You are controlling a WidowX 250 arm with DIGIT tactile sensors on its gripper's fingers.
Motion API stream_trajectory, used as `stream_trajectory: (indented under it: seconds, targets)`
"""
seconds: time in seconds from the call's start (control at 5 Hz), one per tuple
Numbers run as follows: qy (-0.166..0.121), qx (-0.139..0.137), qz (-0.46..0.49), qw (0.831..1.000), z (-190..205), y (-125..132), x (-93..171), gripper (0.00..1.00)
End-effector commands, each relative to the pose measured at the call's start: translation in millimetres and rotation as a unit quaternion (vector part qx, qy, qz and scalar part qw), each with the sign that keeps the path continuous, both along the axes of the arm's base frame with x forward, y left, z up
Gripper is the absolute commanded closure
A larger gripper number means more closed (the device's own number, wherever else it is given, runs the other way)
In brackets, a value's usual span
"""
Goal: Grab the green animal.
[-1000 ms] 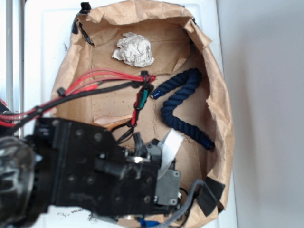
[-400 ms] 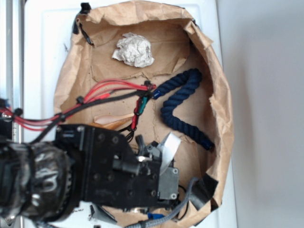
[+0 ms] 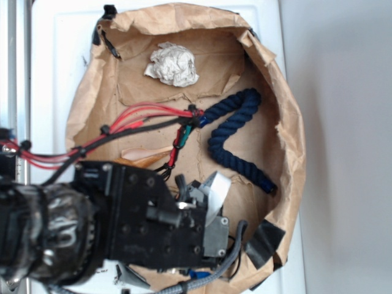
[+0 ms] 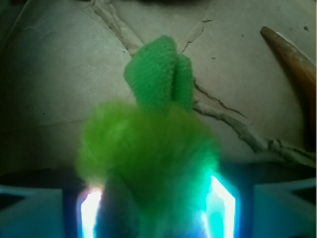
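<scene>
the green animal (image 4: 148, 153) (fuzzy, likely soft and light) is seen between the gripper (image 4: 156, 208) fingers, over brown paper (image 4: 54, 84); whether it is clamped cannot be told. its plump body is best squeezed.

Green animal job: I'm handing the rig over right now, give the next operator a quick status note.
Gripper: low in the paper-lined bin, fingers on either side of the green animal; a firm clamp cannot be confirmed.
Green animal: fills the wrist view between the fingers, ears pointing away; hidden under the arm in the exterior view.
Nearby: shell to one side, rope and paper ball further off.
Done: approach and lining up.
Left: confirm the grip, then lift.
</scene>
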State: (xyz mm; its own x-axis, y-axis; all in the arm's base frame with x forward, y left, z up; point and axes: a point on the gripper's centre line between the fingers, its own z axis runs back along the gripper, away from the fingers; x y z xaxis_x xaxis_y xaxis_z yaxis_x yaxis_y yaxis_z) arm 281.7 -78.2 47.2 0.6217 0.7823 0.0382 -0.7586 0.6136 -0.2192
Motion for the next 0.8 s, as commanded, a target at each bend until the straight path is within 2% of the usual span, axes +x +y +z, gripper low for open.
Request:
stream_trajectory:
  seconds: [0.0, 0.2, 0.4, 0.6]
  targets:
    - [-0.052, -0.038, 0.069, 0.996, 75.6, 76.8, 56.0, 1.00]
    - [-0.085, 0.080, 0.083, 0.990, 98.5, 99.8, 56.3, 1.00]
    - [-0.101, 0.184, 0.041, 0.977, 123.2, 107.7, 52.6, 1.00]
    - [-0.097, 0.207, -0.014, 0.973, 142.3, 107.0, 34.9, 1.00]
